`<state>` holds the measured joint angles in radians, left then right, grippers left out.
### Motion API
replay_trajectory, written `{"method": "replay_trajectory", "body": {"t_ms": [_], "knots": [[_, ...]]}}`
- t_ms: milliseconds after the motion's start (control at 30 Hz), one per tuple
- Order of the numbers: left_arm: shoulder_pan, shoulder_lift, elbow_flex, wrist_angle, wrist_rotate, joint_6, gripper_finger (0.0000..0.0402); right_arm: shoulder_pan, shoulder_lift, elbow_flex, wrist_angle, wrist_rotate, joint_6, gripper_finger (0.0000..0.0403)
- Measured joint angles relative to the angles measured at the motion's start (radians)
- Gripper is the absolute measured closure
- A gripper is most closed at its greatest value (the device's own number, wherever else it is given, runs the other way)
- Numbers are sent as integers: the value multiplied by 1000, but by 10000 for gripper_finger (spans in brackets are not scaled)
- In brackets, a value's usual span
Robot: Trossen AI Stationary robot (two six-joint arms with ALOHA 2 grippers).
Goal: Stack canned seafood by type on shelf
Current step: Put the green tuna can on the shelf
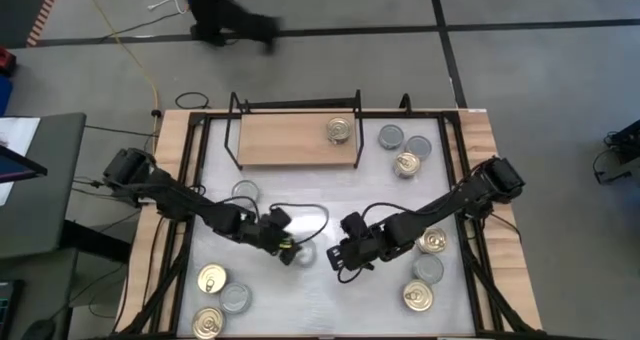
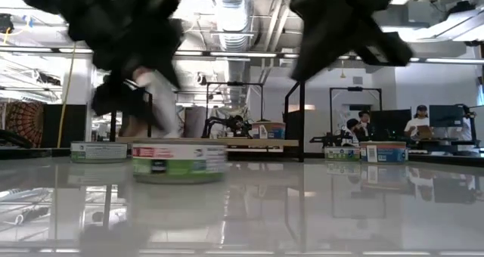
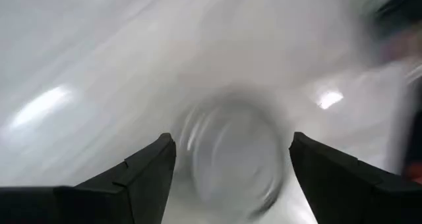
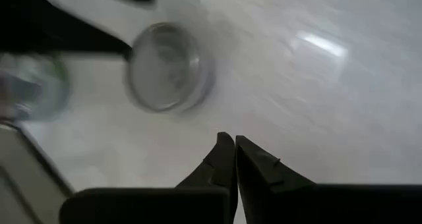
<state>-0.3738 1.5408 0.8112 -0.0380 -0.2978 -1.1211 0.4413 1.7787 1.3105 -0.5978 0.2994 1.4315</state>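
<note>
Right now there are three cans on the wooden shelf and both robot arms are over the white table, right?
Not quite. Only one can sits on the wooden shelf; the high view shows it. Both arms are over the white table.

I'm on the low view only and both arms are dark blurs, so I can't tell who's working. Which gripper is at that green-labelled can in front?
Observer: The left gripper, with open fingers either side of a grey-topped can.
Operator: And the right one?
Observer: The right gripper is shut and empty, near the middle of the table.
Operator: Anything shelved yet?
Observer: One gold-topped can stands on the shelf, toward its right end.
</note>
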Motion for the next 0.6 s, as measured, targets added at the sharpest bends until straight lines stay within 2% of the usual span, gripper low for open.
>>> {"method": "replay_trajectory", "body": {"t_ms": [167,367,600], "knots": [[17,-8,-6,59,-35,-16,116,47,-12,23,-219,-10,18,363],[10,-19,24,41,-51,-73,116,107,-25,23,-415,-9,35,363],[-37,-19,46,-24,-117,-293,116,119,-24,-21,-320,29,-44,363]]}}
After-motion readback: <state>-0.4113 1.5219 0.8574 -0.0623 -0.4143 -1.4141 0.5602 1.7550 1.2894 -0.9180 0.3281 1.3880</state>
